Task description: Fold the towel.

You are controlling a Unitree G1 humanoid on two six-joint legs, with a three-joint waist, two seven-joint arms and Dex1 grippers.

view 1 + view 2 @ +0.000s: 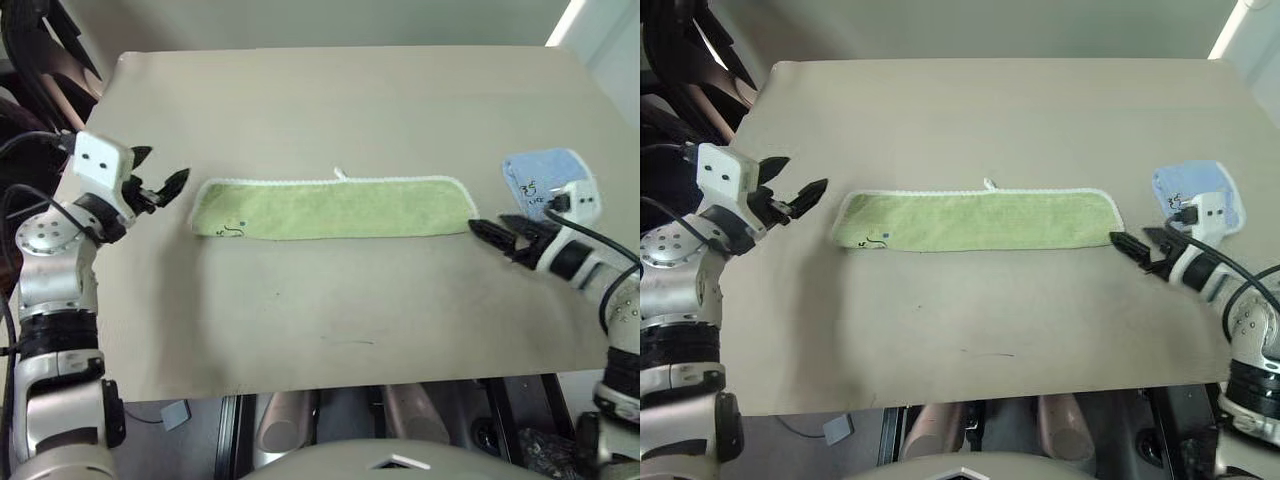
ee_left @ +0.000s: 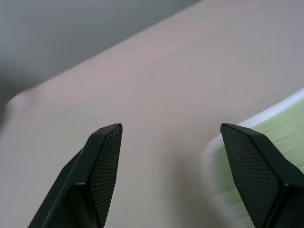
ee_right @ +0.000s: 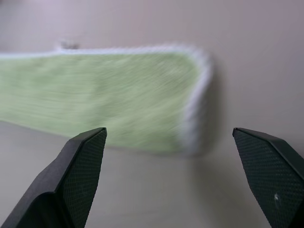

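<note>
The light green towel [image 1: 335,208] lies flat on the table as a long folded strip with white edging, a small dark mark near its left end and a white loop at its far edge. My left gripper [image 1: 160,172] hovers open just off the towel's left end, holding nothing. Well above the table at the towel's right end, my right gripper [image 1: 500,237] stands open and empty. In the right wrist view the towel's rounded end [image 3: 142,102] lies ahead of the fingers [image 3: 83,166]. The left wrist view has the towel's edge [image 2: 266,137] beside one finger [image 2: 251,166].
A smaller light blue towel [image 1: 545,175] lies folded at the table's right side, just behind my right wrist. The beige table [image 1: 340,110] ends close to both arms at its left and right edges. Dark equipment stands off the far left corner.
</note>
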